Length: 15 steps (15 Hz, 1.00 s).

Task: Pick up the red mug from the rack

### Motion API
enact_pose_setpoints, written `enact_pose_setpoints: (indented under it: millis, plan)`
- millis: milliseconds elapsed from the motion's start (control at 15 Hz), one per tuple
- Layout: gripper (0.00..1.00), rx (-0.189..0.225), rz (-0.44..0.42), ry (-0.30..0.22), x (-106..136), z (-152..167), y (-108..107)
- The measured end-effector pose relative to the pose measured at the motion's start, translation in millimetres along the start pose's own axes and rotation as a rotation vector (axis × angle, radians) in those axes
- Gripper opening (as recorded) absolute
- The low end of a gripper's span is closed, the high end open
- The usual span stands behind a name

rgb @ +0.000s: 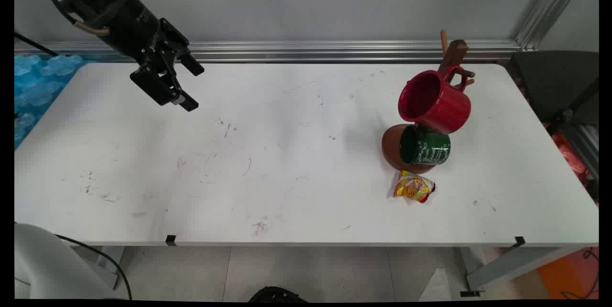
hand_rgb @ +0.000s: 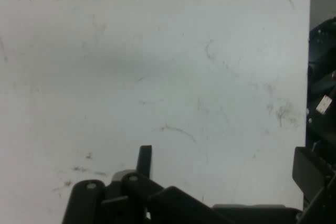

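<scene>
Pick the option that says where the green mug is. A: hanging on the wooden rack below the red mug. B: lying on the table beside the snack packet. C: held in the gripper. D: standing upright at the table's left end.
A: the green mug hangs on the rack just under the red mug, above the rack's round base, with the packet on the table in front.

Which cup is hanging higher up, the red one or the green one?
The shiny red metal mug hangs higher on the brown wooden mug stand; the dark green mug hangs just below it.
</scene>
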Motion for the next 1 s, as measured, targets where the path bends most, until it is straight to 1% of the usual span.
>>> enact_pose_setpoints:
  millis: [133,333,400,600,1000]
  plan:
    - [1.0,-0.005,-0.005,0.024,6.9,-0.7,2.7]
    - [1.0,-0.015,-0.02,0.079,28.4,1.9,8.5]
    - [1.0,-0.021,-0.03,0.106,41.7,4.8,11.0]
    - [1.0,-0.03,-0.054,0.159,70.5,12.9,15.4]
    - [1.0,-0.051,-0.097,0.238,120.8,36.1,21.2]
